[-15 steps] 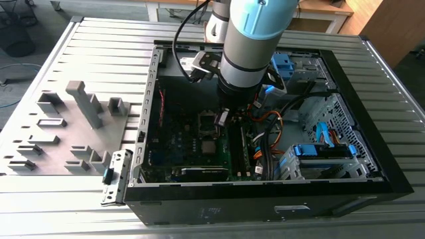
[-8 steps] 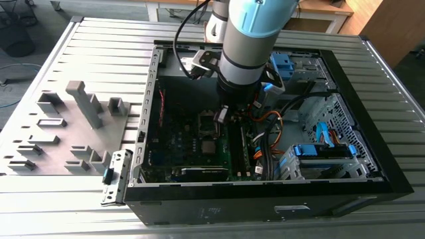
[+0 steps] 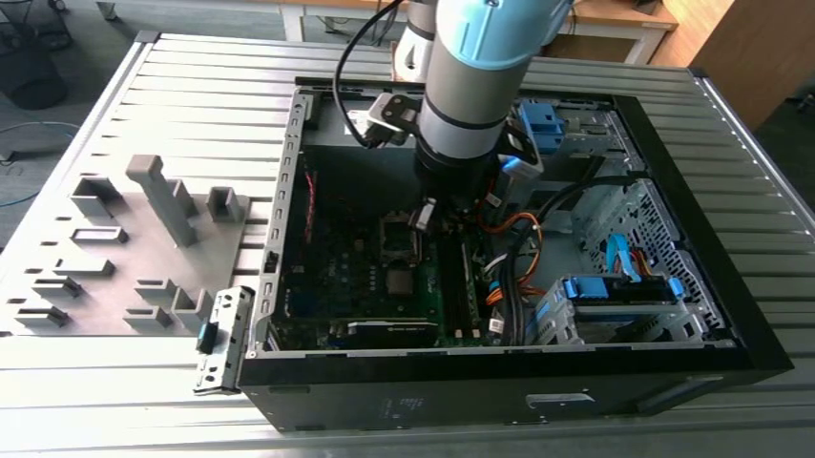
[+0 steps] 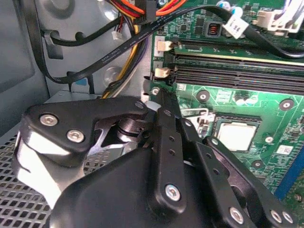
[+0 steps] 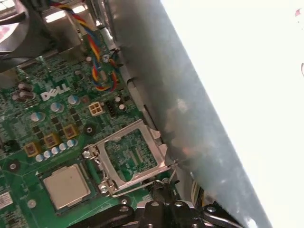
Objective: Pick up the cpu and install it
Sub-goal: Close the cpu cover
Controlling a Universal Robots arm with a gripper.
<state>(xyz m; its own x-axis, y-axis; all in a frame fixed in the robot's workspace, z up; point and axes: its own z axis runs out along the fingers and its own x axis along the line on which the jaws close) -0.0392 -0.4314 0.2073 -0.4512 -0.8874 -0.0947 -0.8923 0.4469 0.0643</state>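
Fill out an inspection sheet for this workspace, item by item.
Surface: ribbed metal table carrying an open computer case.
Job's things: cpu lies flat in its socket on the green motherboard; the socket's retention frame stands open beside it.
Clutter: grey fixture blocks on the table at the exterior view's left.
Grippers: gripper is down inside the case, just above the board, holding nothing.
Cables: black cables and orange wires run through the case.
Surroundings: wooden furniture behind the table.
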